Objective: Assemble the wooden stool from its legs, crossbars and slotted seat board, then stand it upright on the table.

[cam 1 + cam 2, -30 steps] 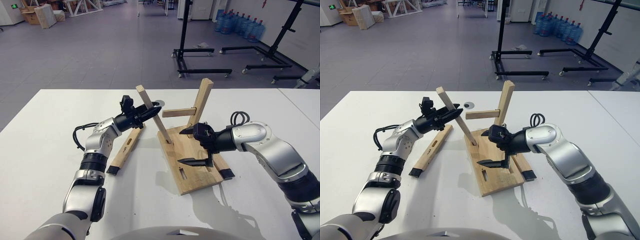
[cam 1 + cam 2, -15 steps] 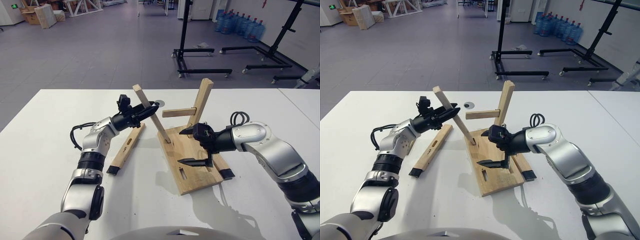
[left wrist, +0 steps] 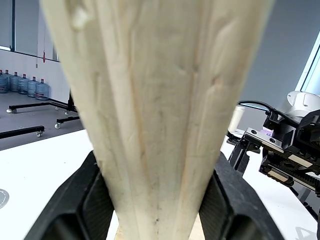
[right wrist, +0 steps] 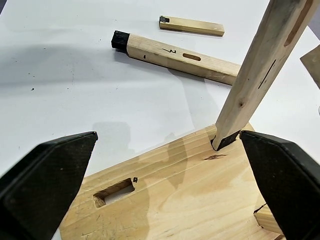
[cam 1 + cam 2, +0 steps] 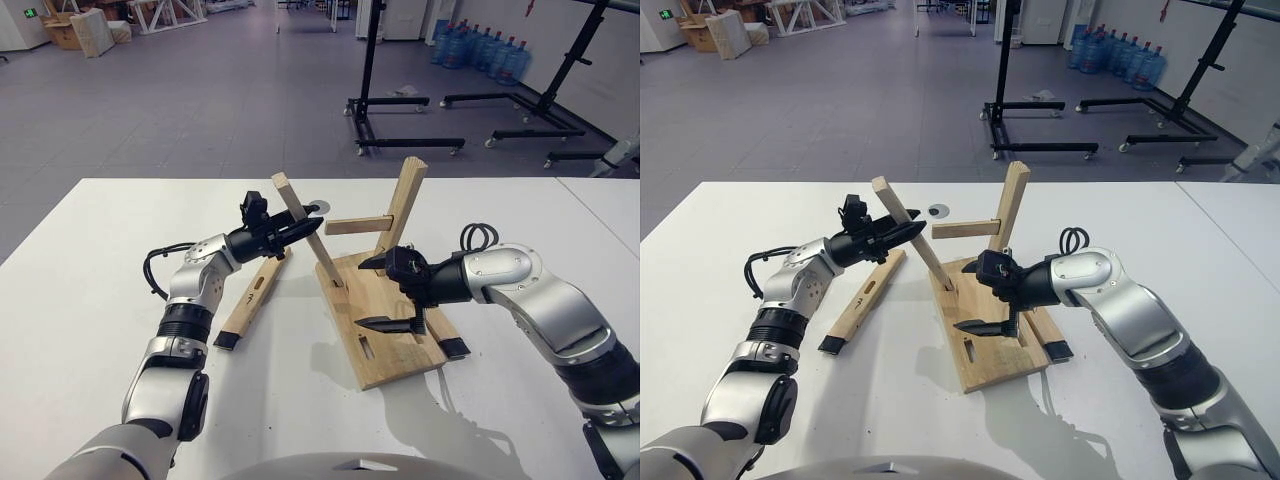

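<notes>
The slotted seat board [image 5: 392,352] lies flat on the white table. My left gripper [image 5: 306,221] is shut on a tilted wooden leg [image 5: 300,222], and the leg's black-tipped foot [image 4: 224,140] rests on the board. In the left wrist view the leg [image 3: 155,115] sits clamped between both fingers [image 3: 82,202]. A second leg [image 5: 405,198] stands in the board's far side with a crossbar [image 5: 357,225] sticking out of it. My right gripper [image 5: 373,293] hangs open just above the board, near the tilted leg's foot, holding nothing.
A loose leg [image 5: 254,296] lies on the table left of the board, and a short crossbar [image 4: 192,26] lies beyond it. Another wooden piece [image 5: 446,337] lies on the table at the board's right edge. A small round disc [image 5: 318,205] lies farther back. Black metal stands [image 5: 400,105] occupy the floor behind.
The left gripper swung the top of its leg slightly left, then back to the right, ending close to where it was. The right gripper has stayed put and open.
</notes>
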